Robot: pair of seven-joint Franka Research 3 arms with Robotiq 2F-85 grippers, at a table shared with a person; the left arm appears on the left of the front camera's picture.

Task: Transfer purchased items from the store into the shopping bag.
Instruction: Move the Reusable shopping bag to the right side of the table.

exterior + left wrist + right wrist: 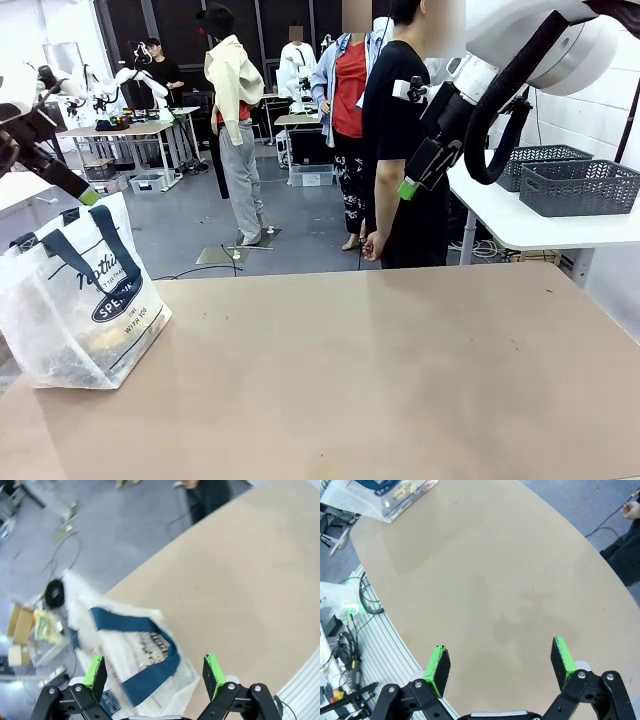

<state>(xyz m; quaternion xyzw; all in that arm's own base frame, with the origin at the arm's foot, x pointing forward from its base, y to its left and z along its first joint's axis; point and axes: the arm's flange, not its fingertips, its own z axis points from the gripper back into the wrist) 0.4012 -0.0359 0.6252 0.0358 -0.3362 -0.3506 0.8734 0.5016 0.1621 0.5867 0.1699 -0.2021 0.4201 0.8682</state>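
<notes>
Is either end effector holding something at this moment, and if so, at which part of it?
Nothing is held. The left end effector is open above the translucent whitish plastic shopping bag, not touching it. The right end effector is open over the bare tan table.

The shopping bag (75, 300) is cut off at the left edge of the front view. Things inside it look blurry through the plastic.

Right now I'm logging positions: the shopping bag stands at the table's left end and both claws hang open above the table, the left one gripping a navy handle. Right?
Not quite. The left wrist view shows the left claw open above the shopping bag, gripping nothing; the navy handle lies loose. The rest holds.
</notes>
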